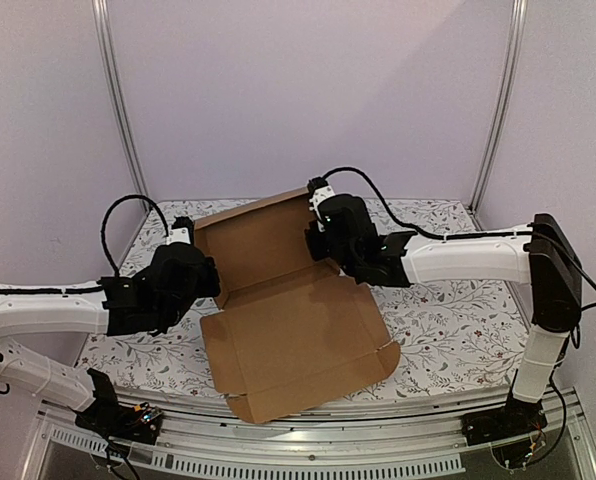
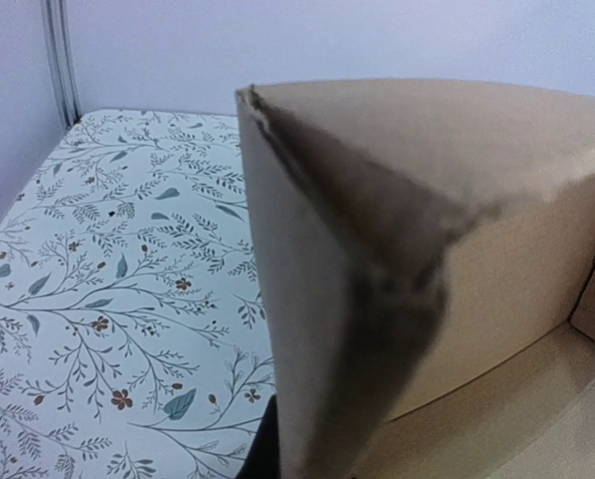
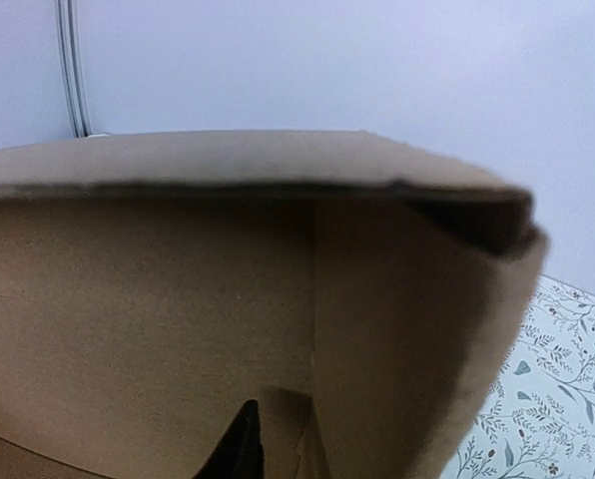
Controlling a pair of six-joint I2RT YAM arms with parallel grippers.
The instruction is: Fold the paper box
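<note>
Paper box (image 1: 288, 330) lies open on the floral tabletop (image 1: 448, 330), its near panel flat and its rear panel raised. My left jaws are pressed together on its left flap. My right jaws sit at the far right corner; they are slightly open, but I cannot tell whether they are moving.

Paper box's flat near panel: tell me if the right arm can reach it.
Probably yes: the near panel lies flat and uncovered beside the right arm, though its end effector sits at the raised rear wall.

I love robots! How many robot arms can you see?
2. The left arm reaches in at the left of the paper box; the right arm reaches in at its right. No others show.
</note>
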